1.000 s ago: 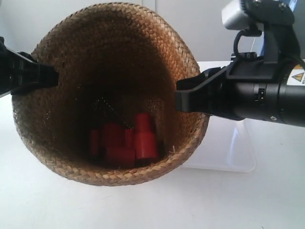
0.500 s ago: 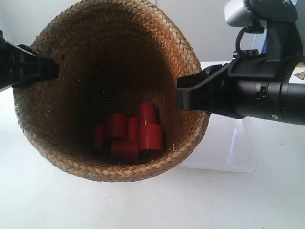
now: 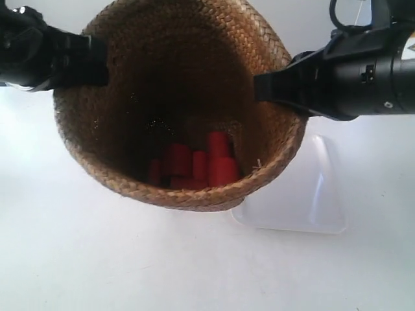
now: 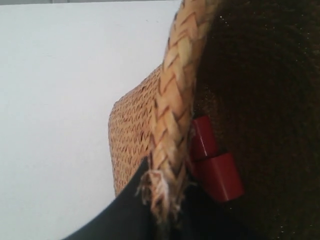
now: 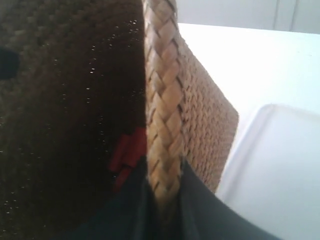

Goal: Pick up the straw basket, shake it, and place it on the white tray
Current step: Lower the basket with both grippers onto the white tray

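The straw basket (image 3: 259,175) hangs in the air, its mouth tilted toward the exterior camera. Several red cylinders (image 3: 201,165) lie at its dark bottom. My left gripper (image 4: 167,212) is shut on the braided rim (image 4: 175,100), one finger outside, one inside near the red cylinders (image 4: 215,167). Opposite it, my right gripper (image 5: 165,200) is shut on the rim (image 5: 162,90) too. In the exterior view the arms grip the rim at left (image 3: 97,58) and right (image 3: 262,87). The white tray (image 3: 305,194) lies on the table below the basket's right side, partly hidden; the right wrist view also shows the tray (image 5: 280,170).
A white table (image 3: 97,259) spreads under everything. The right arm's black body (image 3: 363,71) reaches in from the exterior view's right above the tray. A pale wall stands behind.
Both arms have carried the basket upward and toward the exterior view's right. The red cylinders have kept the same arrangement inside it. More of the table shows below the basket now.
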Controlling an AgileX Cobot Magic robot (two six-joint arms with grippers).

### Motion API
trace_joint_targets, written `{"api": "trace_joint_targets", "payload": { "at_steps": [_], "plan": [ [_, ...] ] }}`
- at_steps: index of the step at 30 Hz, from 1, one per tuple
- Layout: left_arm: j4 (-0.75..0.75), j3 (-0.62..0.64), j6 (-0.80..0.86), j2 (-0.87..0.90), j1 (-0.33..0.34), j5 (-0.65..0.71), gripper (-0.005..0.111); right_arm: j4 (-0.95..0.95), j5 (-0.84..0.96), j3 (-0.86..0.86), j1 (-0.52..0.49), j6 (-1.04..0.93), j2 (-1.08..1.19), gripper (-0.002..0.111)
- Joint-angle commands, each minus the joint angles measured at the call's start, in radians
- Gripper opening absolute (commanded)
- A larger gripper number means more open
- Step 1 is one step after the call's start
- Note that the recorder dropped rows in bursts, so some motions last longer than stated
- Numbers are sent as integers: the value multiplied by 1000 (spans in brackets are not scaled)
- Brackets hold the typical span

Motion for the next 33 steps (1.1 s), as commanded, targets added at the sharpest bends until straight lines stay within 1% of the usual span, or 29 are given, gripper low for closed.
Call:
{"api": "trace_joint_targets", "payload": {
  "at_steps": [1, 6, 12, 17, 24, 28, 33],
  "plan": [
    [-129, -89, 41, 81, -15, 10, 0, -135, 98, -78, -61, 55, 34, 0],
    [-234, -163, 38, 178, -61, 8, 0, -137, 205, -184, -129, 33, 90, 0],
    [-244, -247, -2, 269, -117, -21, 0, -140, 321, -309, -199, -27, 183, 0],
    [-244, -316, -35, 342, -133, -20, 0, -140, 386, -386, -248, -62, 252, 0],
    [-244, -420, -54, 454, -177, -12, 0, -140, 482, -485, -313, -114, 337, 0],
    [-235, -482, -54, 512, -179, 13, 0, -140, 499, -510, -347, -114, 352, 0],
    [-200, -584, -54, 578, -179, 76, 0, -140, 505, -510, -378, -114, 366, 0]
  ]
}}
